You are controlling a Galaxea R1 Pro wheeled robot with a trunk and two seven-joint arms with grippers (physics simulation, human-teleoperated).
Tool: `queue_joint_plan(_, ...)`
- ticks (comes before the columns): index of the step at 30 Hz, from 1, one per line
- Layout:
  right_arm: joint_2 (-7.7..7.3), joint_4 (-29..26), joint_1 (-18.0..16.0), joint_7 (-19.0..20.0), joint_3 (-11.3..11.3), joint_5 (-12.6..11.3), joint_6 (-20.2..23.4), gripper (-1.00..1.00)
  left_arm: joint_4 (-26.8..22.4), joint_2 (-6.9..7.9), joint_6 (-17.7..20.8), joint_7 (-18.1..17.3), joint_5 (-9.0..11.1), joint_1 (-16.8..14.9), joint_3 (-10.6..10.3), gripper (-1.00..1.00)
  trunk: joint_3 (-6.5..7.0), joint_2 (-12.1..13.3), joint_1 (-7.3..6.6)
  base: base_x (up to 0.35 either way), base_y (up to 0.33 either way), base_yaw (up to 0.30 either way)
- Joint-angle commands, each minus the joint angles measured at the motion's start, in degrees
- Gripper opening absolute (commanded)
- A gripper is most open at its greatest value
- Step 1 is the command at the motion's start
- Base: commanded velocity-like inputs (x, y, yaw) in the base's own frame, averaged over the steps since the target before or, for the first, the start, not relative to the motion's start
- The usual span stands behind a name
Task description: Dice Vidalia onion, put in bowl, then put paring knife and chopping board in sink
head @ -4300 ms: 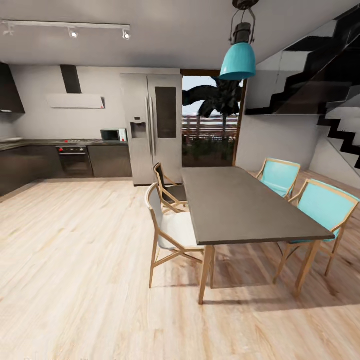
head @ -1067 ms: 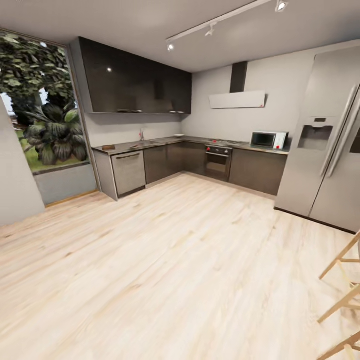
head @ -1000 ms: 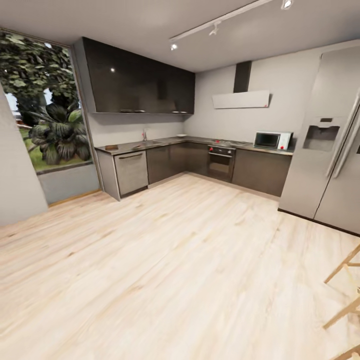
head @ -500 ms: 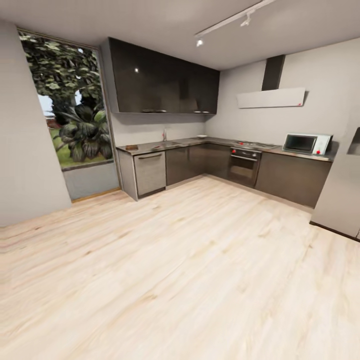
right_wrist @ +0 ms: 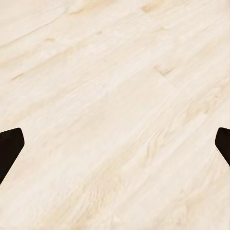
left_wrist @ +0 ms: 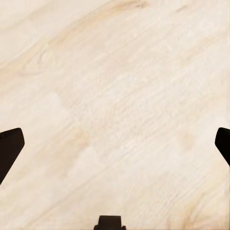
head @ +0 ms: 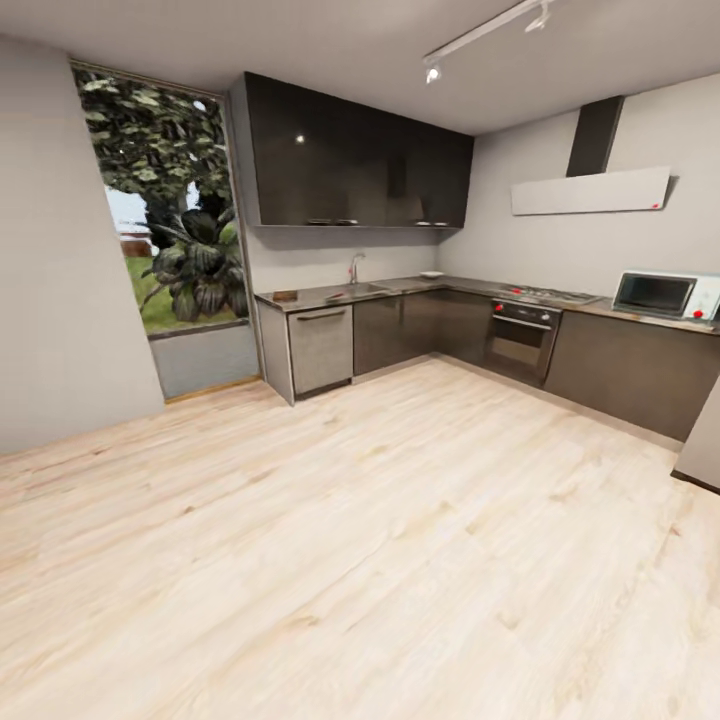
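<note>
The kitchen (head: 352, 158) lies across the room in the head view, with glossy black upper cabinets over a dark countertop (head: 322, 296). A tap (head: 354, 267) marks the sink (head: 368, 289). A small brown patch near the counter's left end looks like the chopping board (head: 285, 295). Further right sits a small white bowl (head: 431, 274). The Vidalia onion and the paring knife are too far to make out. My left gripper (left_wrist: 115, 146) and right gripper (right_wrist: 115, 146) both hang open over bare wood planks, dark fingertips (left_wrist: 9, 148) far apart, nothing between them.
A wide stretch of pale wood floor (head: 380, 540) separates me from the counters. A tall window with plants (head: 170, 230) stands left of the counter. A dishwasher front (head: 320, 348), an oven (head: 520, 338) and a microwave (head: 660, 295) line the units. A fridge edge (head: 704, 450) shows at right.
The camera has swung left, from the dining table to the kitchen corner. Over the last second the counters shifted right in the picture and the fridge slid almost out of it.
</note>
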Motion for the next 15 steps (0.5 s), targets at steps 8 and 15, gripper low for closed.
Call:
queue_joint_plan(8, 0.00, 0.04, -0.03, -0.15, 0.04, 0.03, -0.17, 1.00, -0.04, -0.01, -0.14, 0.05, 0.00, 0.00, 0.04, 1.00, -0.05, -0.02, 0.03, 0.290, -0.195, 0.008)
queue_joint_plan(15, 0.00, 0.04, -0.03, -0.15, 0.04, 0.03, -0.17, 1.00, -0.04, -0.01, -0.15, 0.03, 0.02, 0.00, 0.04, 1.00, -0.05, -0.02, 0.03, 0.290, -0.180, 0.000)
